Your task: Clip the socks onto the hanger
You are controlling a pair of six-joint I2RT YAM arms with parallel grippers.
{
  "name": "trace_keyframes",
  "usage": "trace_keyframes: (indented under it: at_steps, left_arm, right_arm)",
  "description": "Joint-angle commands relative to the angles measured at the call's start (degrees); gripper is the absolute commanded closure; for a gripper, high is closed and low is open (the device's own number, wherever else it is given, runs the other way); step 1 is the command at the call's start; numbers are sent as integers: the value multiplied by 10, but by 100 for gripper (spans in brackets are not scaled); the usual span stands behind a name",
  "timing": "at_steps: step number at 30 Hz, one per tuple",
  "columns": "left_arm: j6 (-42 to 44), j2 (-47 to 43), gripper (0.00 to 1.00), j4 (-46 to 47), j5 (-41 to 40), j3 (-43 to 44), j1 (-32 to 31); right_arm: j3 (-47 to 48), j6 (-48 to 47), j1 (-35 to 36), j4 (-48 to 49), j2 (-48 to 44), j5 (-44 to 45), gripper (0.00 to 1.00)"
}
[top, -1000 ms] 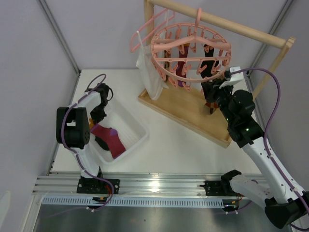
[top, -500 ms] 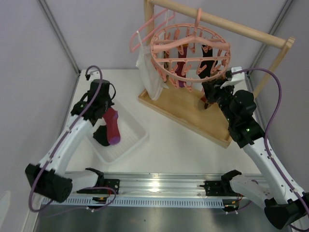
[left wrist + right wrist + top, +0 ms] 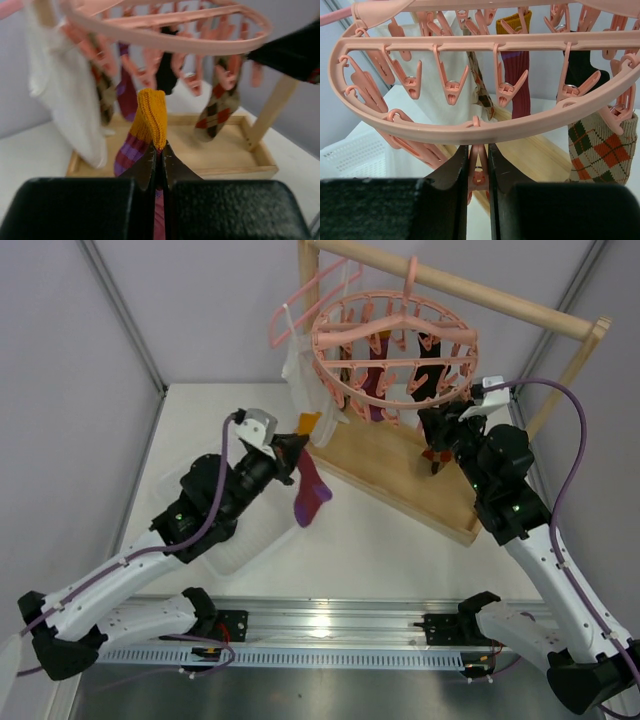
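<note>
White basket (image 3: 350, 150), wooden rack (image 3: 400, 475) (camisole (image 3: 318, 405) hanging there).

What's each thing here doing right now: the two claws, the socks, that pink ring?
Left gripper, shut on the striped sock.
Striped sock, in the air, not clipped.
Right gripper, shut on a pink clip.
Hanger, hanging from the wooden rail.
Argyle sock, clipped on, dangling.
White top, hanging.

A lab test cell: grey partition walls (image 3: 60, 390), aluminium rail (image 3: 330, 620), white table (image 3: 370, 550).
</note>
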Motion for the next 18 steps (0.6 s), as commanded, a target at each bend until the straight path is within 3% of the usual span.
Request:
trace_keyframes:
  at_steps: [1, 13, 18]
  left_arm:
    - [60, 41, 99, 147, 62, -12, -47]
    - [89, 217, 99, 288, 86, 18, -122]
    - [90, 263, 99, 304, 89, 48, -133]
  right_arm:
    - [31, 18, -3, -7, 5, -2, 100]
    - [41, 39, -5, -17, 5, 0, 100]
    - [47, 43, -5, -21, 4, -7, 100]
